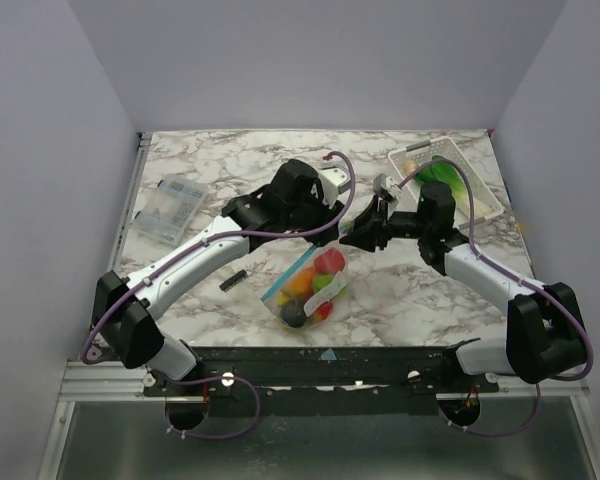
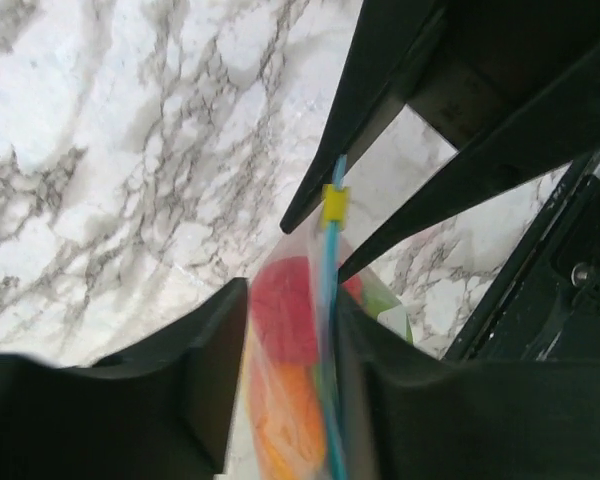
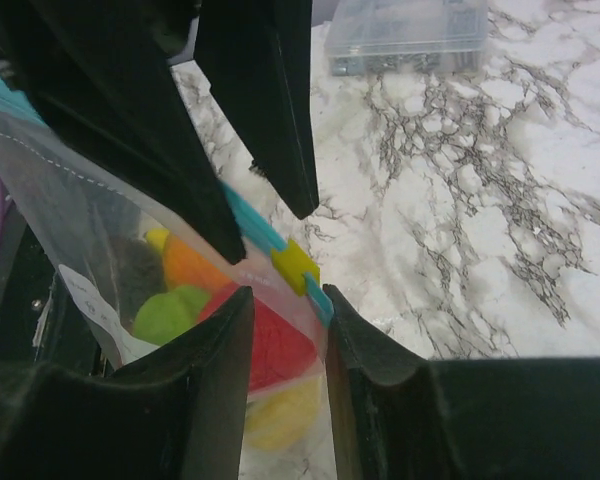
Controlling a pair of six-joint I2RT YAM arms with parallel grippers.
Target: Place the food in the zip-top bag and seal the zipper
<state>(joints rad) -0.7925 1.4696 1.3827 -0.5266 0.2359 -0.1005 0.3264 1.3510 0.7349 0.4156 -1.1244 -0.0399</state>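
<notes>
Far left on the marble table: a clear box. Nearer the arms, left of centre: a small black bar. Next, reaching in from the left, the left gripper, jaws a little apart astride the bag, one finger on each side of the plastic; cannot tell whether pinching or only flanking. At table centre, the bag itself, lying slanted, with the food inside: red, orange, yellow, green, one dark. Along its edge, the zipper, with a yellow slider at the end by the grippers. Facing in from the right, the right gripper, likewise narrowly parted around the bag's edge just past the slider; grip not discernible. Far right: a white basket with something green in it.
</notes>
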